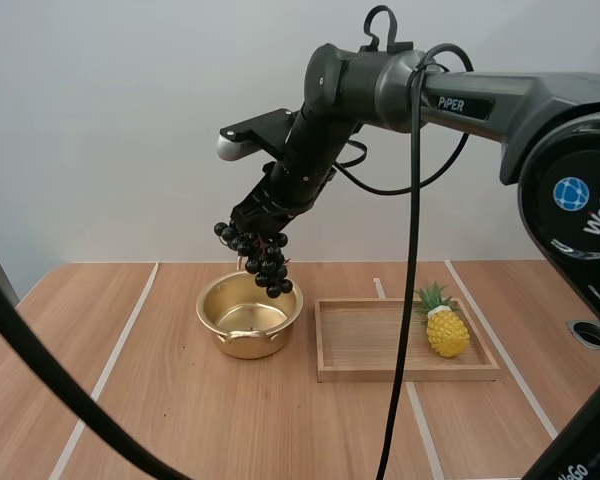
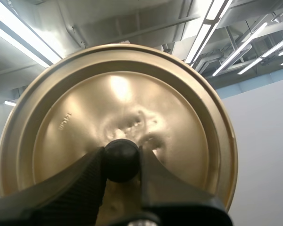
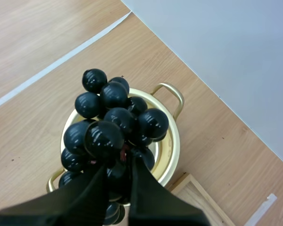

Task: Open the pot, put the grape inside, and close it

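A gold pot (image 1: 248,318) stands open on the wooden table, left of the tray. My right gripper (image 1: 257,226) hangs above it, shut on a bunch of dark grapes (image 1: 260,258) that dangles just over the pot's rim. From the right wrist, the grapes (image 3: 114,129) are pinched at their stem by my right gripper (image 3: 126,160), directly over the pot (image 3: 170,141). My left gripper (image 2: 121,162) is shut on the black knob (image 2: 121,160) of the gold lid (image 2: 118,122), whose top faces the camera, held up in the air.
A shallow wooden tray (image 1: 380,345) lies right of the pot with a toy pineapple (image 1: 444,322) at its right end. White tape lines cross the table. A round hole (image 1: 592,334) sits at the table's right edge.
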### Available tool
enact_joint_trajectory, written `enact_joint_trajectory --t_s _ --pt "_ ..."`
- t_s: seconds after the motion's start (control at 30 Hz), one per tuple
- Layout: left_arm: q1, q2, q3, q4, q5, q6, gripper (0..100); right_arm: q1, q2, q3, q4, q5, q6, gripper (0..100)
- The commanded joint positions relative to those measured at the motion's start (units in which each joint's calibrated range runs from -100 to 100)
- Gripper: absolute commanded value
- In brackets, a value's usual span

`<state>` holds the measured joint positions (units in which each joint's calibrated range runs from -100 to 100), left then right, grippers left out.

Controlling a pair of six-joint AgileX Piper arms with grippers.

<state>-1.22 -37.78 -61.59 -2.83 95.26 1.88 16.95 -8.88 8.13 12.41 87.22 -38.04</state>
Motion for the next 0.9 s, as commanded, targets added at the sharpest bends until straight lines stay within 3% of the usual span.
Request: enact_joint_trajectory --t_s 0.0,0.77,0.87 --pt "-0.11 -0.3 -0.2 0.1 0.0 0.0 0 1.0 1.1 -0.6 -0.7 -3.3 -0.3 0" --pt "-0.11 -1.7 -0.2 -1.1 2.0 0.0 0 1.9 17.9 -0.6 -0.8 -5.5 0.4 0" --pt "-0.11 -1.7 -0.2 -1.1 2.0 0.0 0 1.9 19.5 -0.6 -3.0 -5.0 1.5 0"
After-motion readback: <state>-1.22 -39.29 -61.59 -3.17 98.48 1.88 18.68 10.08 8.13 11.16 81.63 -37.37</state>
